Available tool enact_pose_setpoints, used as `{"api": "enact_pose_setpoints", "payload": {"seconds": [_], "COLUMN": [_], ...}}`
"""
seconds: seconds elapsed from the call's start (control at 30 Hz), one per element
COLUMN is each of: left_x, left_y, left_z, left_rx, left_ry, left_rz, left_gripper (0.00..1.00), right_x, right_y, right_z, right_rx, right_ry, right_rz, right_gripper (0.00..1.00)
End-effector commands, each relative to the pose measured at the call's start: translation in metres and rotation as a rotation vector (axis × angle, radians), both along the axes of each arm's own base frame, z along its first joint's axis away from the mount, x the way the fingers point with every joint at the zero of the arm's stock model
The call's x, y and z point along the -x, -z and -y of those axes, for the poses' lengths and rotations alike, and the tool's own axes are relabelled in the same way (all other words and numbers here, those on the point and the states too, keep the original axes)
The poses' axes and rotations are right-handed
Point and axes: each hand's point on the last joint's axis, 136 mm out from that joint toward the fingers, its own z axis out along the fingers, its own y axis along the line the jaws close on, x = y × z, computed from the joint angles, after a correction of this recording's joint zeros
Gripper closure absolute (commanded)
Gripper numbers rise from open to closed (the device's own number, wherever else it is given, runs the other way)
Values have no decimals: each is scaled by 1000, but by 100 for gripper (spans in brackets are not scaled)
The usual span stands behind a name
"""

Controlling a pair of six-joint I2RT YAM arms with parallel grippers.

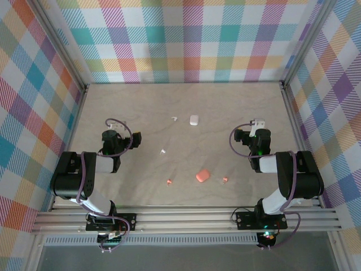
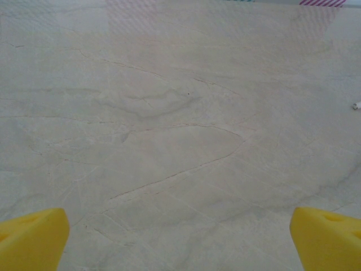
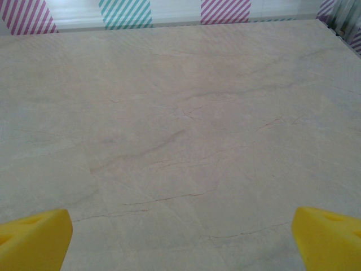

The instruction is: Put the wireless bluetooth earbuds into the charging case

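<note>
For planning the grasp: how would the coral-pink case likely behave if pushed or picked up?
The coral-pink case looks small and rounded: probably light, and may slip when pinched. Lying flat on the table, it would likely slide, not tip.

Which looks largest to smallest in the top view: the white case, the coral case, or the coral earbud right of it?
1. coral case: clearly the largest.
2. white case: in between.
3. coral earbud: clearly the smallest.
</note>
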Motion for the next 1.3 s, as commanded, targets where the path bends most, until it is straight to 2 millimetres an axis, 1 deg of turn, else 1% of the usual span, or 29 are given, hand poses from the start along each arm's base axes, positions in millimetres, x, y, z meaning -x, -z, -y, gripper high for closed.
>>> {"api": "enact_pose_setpoints", "payload": {"seconds": [0.0,0.23,0.27,0.3,0.4,0.47,0.5,0.53,0.63,0.73,0.77,0.8,0.87,0.9,0.97,1.03,1.07,1.1,1.2,1.27], "left_x": [2,2,3,3,2,4,6,8,16,24,27,31,42,48,63,78,90,100,130,148], "left_y": [-4,-5,-7,-9,-21,-31,-36,-42,-59,-78,-81,-86,-90,-88,-84,-79,-72,-71,-70,-67], "left_z": [-1,0,3,6,7,12,15,17,24,34,38,43,52,56,63,75,82,93,124,136], "left_rx": [9,10,11,4,9,22,24,26,55,59,66,78,106,121,162,211,222,235,253,260], "left_ry": [-16,-14,8,27,24,50,61,63,75,89,98,106,118,109,101,91,101,117,151,145], "left_rz": [9,13,13,10,-29,-58,-58,-56,-61,-103,-120,-136,-187,-224,-293,-356,-407,-427,-464,-478], "left_gripper": [0,0,0,0,0,0,0,0,0,0,0,0,0,1,4,9,11,14,19,21], "right_x": [2,2,2,1,3,7,8,10,12,16,19,26,38,46,67,94,106,121,162,185], "right_y": [-8,-7,-8,-8,-13,-21,-28,-30,-38,-47,-50,-50,-62,-67,-70,-66,-62,-58,-46,-37], "right_z": [3,2,1,-3,-20,-23,-25,-27,-23,-23,-23,-25,-38,-51,-79,-109,-117,-128,-156,-170], "right_rx": [-15,-15,-14,-13,-12,-9,-9,-21,-110,-170,-186,-209,-266,-288,-276,-199,-160,-127,-127,-93], "right_ry": [17,12,0,-26,-127,-151,-161,-164,-98,-55,-42,-30,-42,-77,-159,-242,-260,-278,-348,-382], "right_rz": [21,19,20,17,19,33,29,-5,-166,-302,-335,-387,-469,-512,-604,-701,-742,-789,-911,-968], "right_gripper": [0,0,0,0,0,0,0,0,0,0,0,0,5,8,12,13,14,14,18,19]}}
